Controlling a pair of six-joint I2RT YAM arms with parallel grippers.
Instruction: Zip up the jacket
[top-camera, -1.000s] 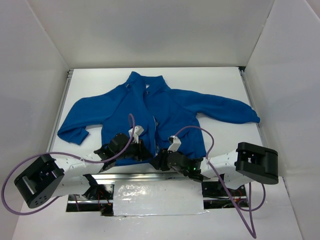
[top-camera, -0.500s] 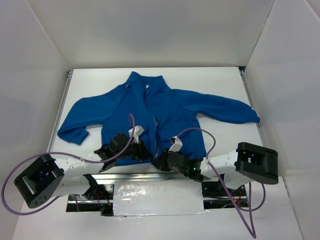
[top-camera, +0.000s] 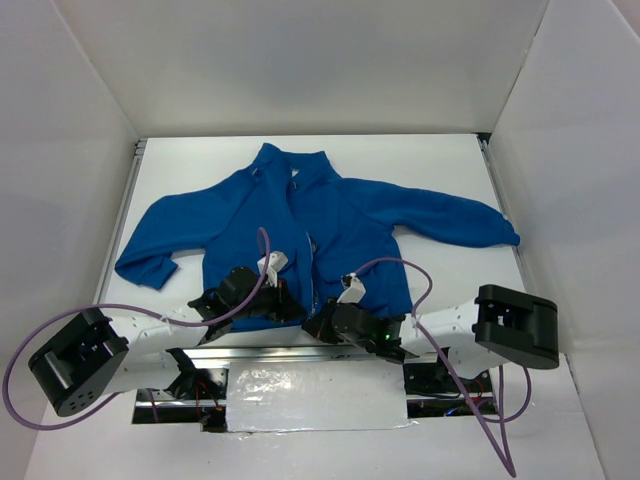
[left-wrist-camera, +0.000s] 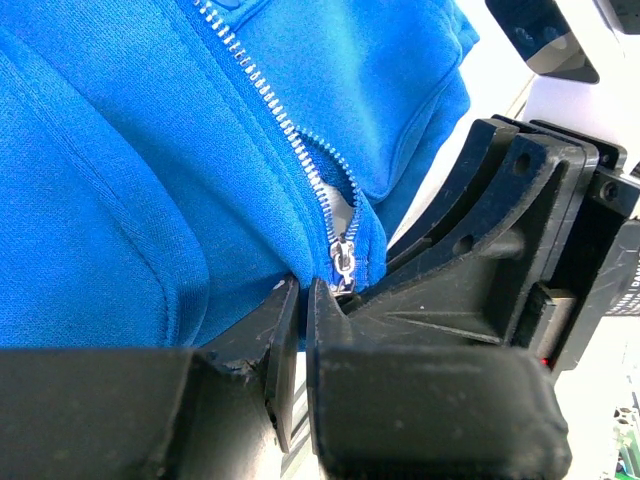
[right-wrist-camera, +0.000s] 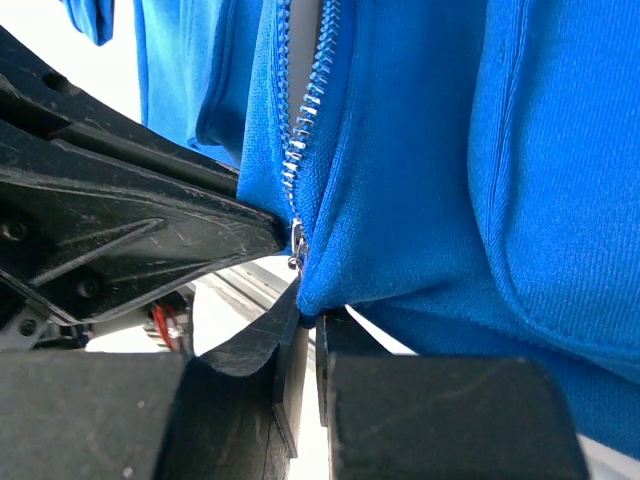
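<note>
- The small royal-blue fleece jacket (top-camera: 330, 220) is spread front-up on the white table (top-camera: 420, 160), with the collar toward the far side, the sleeves stretched out to both sides and the hem at the near edge.
- Both pincers are placed at the bottom of the pale toothed zipper (left-wrist-camera: 290, 135), on either side of the hem's centre.
- The left gripper (top-camera: 287, 303) is seen in its wrist view with the jaws drawn almost together. The hem of the jacket (left-wrist-camera: 150, 150) is pinched at the tips of the left gripper (left-wrist-camera: 303, 300), just beside the zipper's metal slider (left-wrist-camera: 343, 262).
- The right gripper (top-camera: 318, 322) is likewise nearly closed. In its own wrist view, the bottom corner of the other front panel of the jacket (right-wrist-camera: 420, 180) is nipped between the tips of the right gripper (right-wrist-camera: 308, 325).
- The slider (right-wrist-camera: 296, 240) sits at the very bottom of the teeth, which lie parted above it.
- Compared with one second before, the right gripper is found shifted slightly toward the near edge in the top view. The jacket's layout and the left arm are unchanged.
</note>
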